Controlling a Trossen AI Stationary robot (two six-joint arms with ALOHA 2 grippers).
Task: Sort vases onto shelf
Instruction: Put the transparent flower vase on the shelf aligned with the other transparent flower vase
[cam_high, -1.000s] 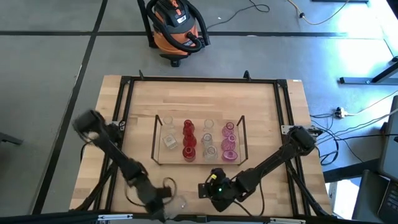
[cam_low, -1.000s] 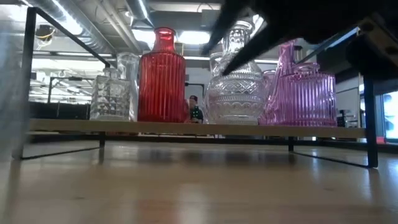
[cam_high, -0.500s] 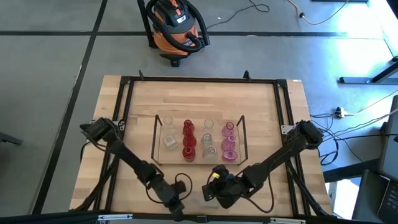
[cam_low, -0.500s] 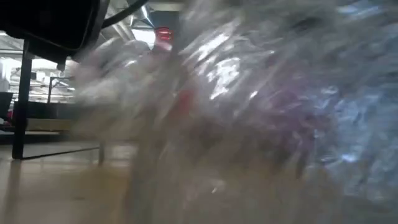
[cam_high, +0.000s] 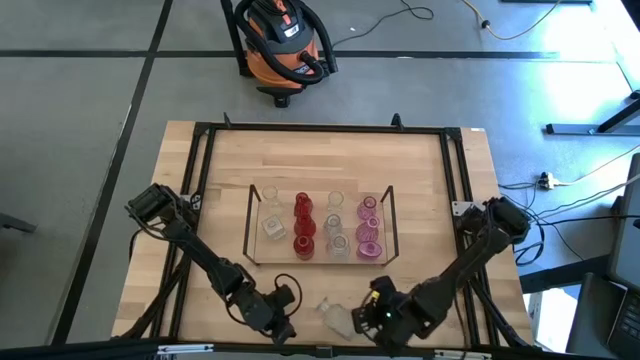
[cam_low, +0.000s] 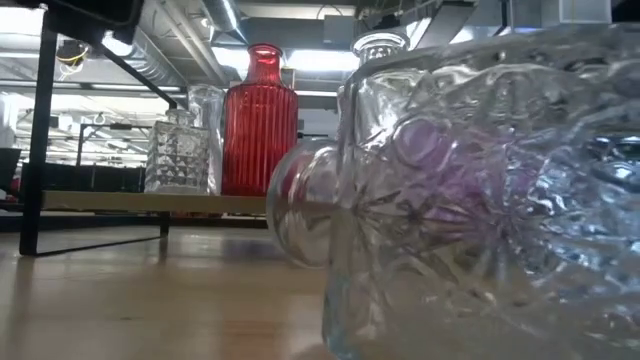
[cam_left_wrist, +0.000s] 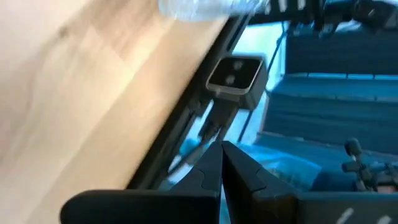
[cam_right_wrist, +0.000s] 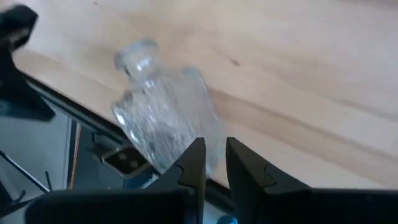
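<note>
Now clear vase (cam_high: 335, 316) beside right tool (cam_high: 366, 319).

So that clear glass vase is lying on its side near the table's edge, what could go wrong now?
1. The clear vase lies tipped near the table's front edge, so a nudge might roll it off.
2. The right gripper sits just to the right of it with a narrow gap between its fingers; pushing forward could shove rather than grasp it.
3. The left gripper, shut, waits close by, so the arms might bump.
</note>
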